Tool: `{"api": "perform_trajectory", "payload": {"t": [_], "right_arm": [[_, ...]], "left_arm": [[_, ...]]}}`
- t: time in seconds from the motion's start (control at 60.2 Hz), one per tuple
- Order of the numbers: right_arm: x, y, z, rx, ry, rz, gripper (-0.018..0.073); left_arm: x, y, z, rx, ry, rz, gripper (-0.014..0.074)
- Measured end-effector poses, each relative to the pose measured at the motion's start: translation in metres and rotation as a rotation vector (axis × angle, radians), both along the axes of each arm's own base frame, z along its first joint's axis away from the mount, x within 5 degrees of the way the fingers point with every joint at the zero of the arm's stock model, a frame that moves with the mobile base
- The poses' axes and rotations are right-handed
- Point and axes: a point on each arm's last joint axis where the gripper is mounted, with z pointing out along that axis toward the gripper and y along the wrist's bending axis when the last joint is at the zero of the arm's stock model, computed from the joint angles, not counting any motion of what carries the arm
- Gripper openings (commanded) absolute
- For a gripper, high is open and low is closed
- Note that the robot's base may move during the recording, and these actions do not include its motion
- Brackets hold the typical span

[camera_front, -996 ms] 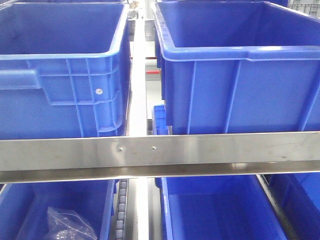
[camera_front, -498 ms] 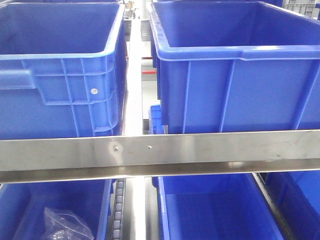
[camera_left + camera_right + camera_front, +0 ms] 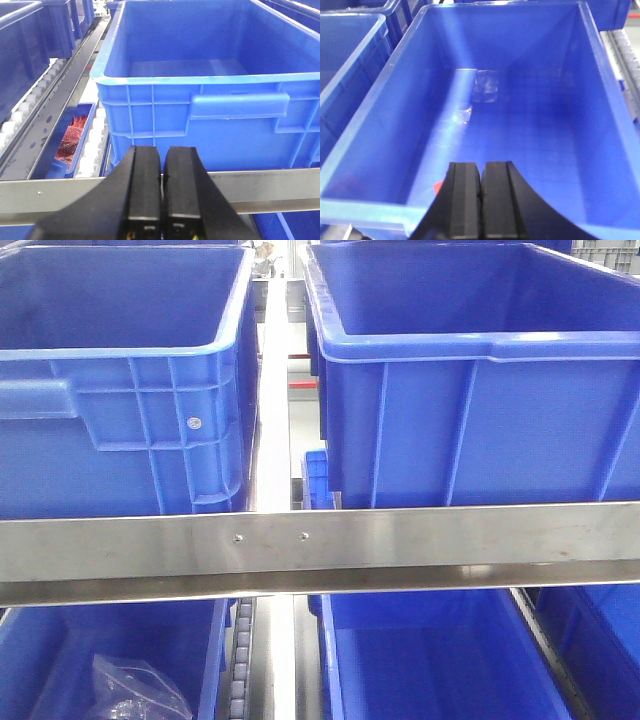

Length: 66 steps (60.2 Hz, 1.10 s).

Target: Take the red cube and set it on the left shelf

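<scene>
No readable labels or writing anywhere, so it's all materials and shapes.

Front view, left to right: a glossy blue plastic crate (image 3: 120, 390) sits upper left, with ribbed moulded walls, a chunky handle and one small rivet. Below it, at lower left, a crinkly clear plastic bag (image 3: 140, 690) lies in a lower crate (image 3: 40, 660). The left shelf (image 3: 420, 545) crosses the whole frame as a flat brushed-steel rail with two tiny screws (image 3: 270, 536), and a dark roller strip (image 3: 240, 660) runs under it. A second crate (image 3: 480, 390) fills the upper right.

Left wrist view: a small blue bin (image 3: 82, 132) of reddish stuff is at left. The left claw (image 3: 161, 150) is bottom centre, matte black, pads pressed together with nothing in them.

Right wrist view: looking into a smooth crate (image 3: 365, 115), the right claw (image 3: 481, 165) is closed empty too. The red cube (image 3: 438, 187) seems to be the red sliver just left of it on the crate floor, mostly hidden.
</scene>
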Motion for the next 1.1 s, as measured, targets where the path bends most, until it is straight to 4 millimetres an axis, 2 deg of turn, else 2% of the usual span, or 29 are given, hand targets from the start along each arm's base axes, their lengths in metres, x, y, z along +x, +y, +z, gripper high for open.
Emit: {"api": "perform_trajectory", "payload": {"t": [0.1,0.216,0.448,0.581,0.664,0.764,1.096], "right_arm": [[-0.016,-0.005,-0.005,-0.005,-0.015,-0.015,0.0048],[-0.043,-0.013,-0.023,-0.005,-0.040,-0.035,0.0048],[-0.105,-0.028,-0.089,0.001,-0.131,-0.104,0.0048],[-0.130,-0.032,-0.126,0.014,-0.201,-0.143,0.0048],[-0.138,-0.033,-0.144,0.023,-0.229,-0.157,0.0048],[-0.143,-0.034,-0.155,0.025,-0.256,-0.163,0.0048],[-0.144,-0.034,-0.157,0.022,-0.259,-0.162,0.0048]], "left_arm": [[0.000,0.000,0.000,0.000,0.000,0.000,0.0102],[0.000,0.000,0.000,0.000,0.000,0.000,0.0102],[0.000,0.000,0.000,0.000,0.000,0.000,0.0102],[0.000,0.000,0.000,0.000,0.000,0.000,0.0102],[0.000,0.000,0.000,0.000,0.000,0.000,0.0102],[0.000,0.000,0.000,0.000,0.000,0.000,0.0102],[0.000,0.000,0.000,0.000,0.000,0.000,0.0102]]}}
